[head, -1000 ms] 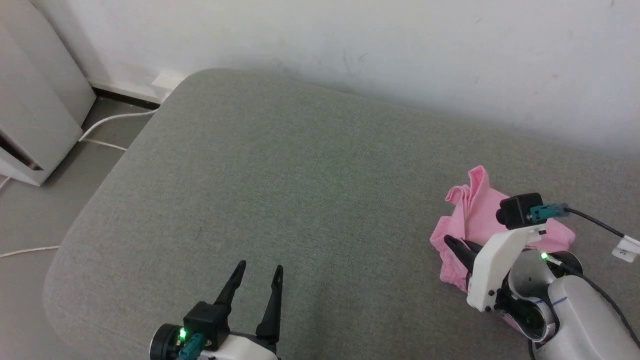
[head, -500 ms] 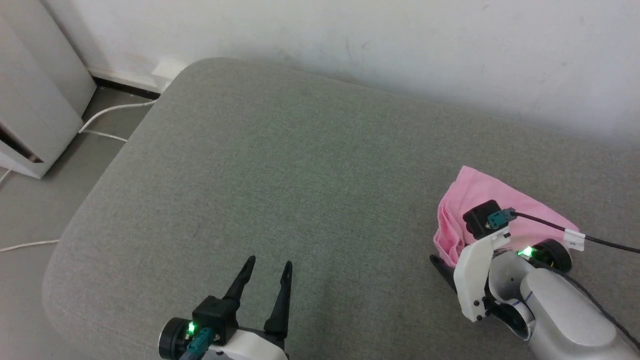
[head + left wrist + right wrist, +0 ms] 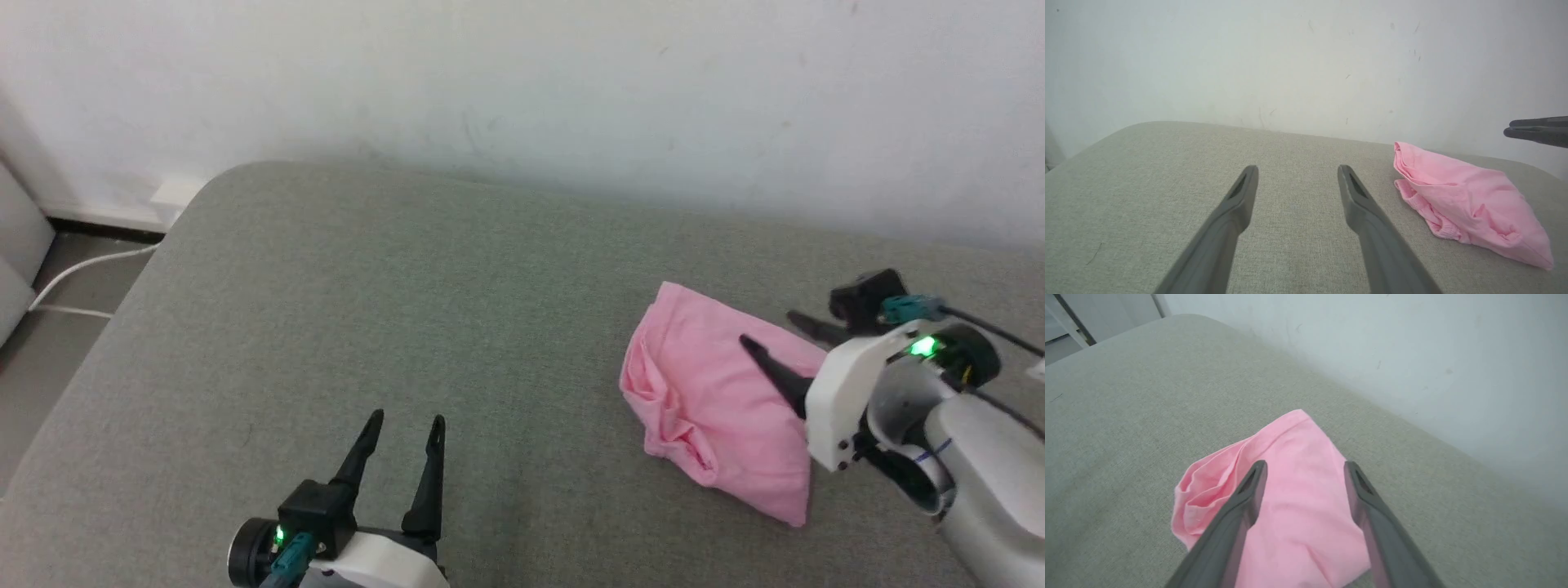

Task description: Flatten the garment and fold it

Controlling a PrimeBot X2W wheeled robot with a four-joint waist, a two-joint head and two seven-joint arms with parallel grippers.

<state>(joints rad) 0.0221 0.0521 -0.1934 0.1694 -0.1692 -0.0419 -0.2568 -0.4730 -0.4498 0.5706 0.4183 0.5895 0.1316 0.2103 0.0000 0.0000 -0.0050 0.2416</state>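
right hand (image 3: 767,327): its two dark fingers are standing wide apart and holding nothing; it is hanging well above the garment, not touching it.
garment (image 3: 718,416): the pink cloth is lying folded in a soft, rumpled packet on the grey cushion (image 3: 408,286), under the right hand, with its puckered edge facing the left hand.
left hand (image 3: 407,418): its fingers are standing apart too, holding nothing and pointing at the white wall (image 3: 522,98); the garment is lying well off to its right.
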